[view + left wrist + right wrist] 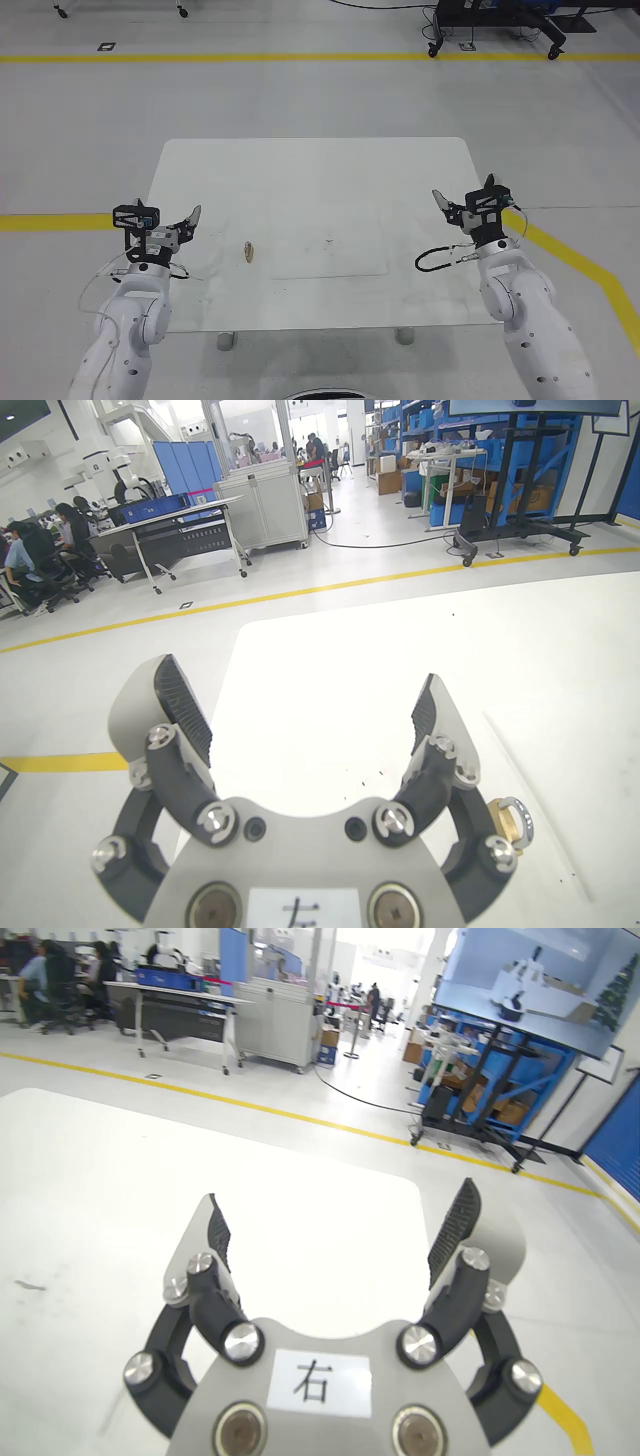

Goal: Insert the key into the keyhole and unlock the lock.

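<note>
A small brass padlock [247, 251] with a silver shackle lies on the white table [310, 170], left of centre. In the left wrist view the padlock [510, 825] peeks out beside the gripper's base. My left gripper [165, 222] hovers open over the table's left edge, a short way left of the padlock, and holds nothing. Seen from its own wrist, the left gripper [300, 680] has one finger past the table edge and one over the table. My right gripper [465, 205] hangs open over the table's right edge, far from the padlock. From its own wrist, the right gripper [340, 1198] is empty.
A thin pale sheet [330, 268] lies flat on the table's front middle, its edge [505, 740] showing near the padlock. A black cable loop [438, 262] hangs by the right arm over the table's front right. A dark key lies on the tabletop.
</note>
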Controlling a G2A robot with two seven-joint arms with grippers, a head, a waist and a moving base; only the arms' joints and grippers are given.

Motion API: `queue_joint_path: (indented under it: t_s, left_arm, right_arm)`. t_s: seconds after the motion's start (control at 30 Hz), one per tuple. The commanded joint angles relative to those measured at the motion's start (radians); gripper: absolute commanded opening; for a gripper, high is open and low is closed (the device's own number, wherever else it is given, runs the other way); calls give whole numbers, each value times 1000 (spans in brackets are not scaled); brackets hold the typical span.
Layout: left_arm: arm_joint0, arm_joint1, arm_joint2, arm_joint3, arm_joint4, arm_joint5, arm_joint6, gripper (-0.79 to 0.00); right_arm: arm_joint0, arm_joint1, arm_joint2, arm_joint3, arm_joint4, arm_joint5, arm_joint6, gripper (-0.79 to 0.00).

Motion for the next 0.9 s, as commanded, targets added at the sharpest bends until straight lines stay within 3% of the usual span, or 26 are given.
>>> queue_joint_path:
  t_s: [0.0,0.4,0.5,0.67,0.87]
  left_arm:
    - [0,0,0,0,0,0,0,0]
    - [0,0,0,0,0,0,0,0]
    - [0,0,0,0,0,0,0,0]
    - [0,0,0,0,0,0,0,0]
    - [0,0,0,0,0,0,0,0]
  right_arm:
    - [43,-1,-40,16,-27,-52,2,0]
    - [362,-25,-323,218,-33,-410,137,0]
    - [414,-33,-372,277,1,-484,155,0]
    - [491,-41,-446,395,75,-695,145,0]
    - [565,-52,-523,511,74,-808,194,0]
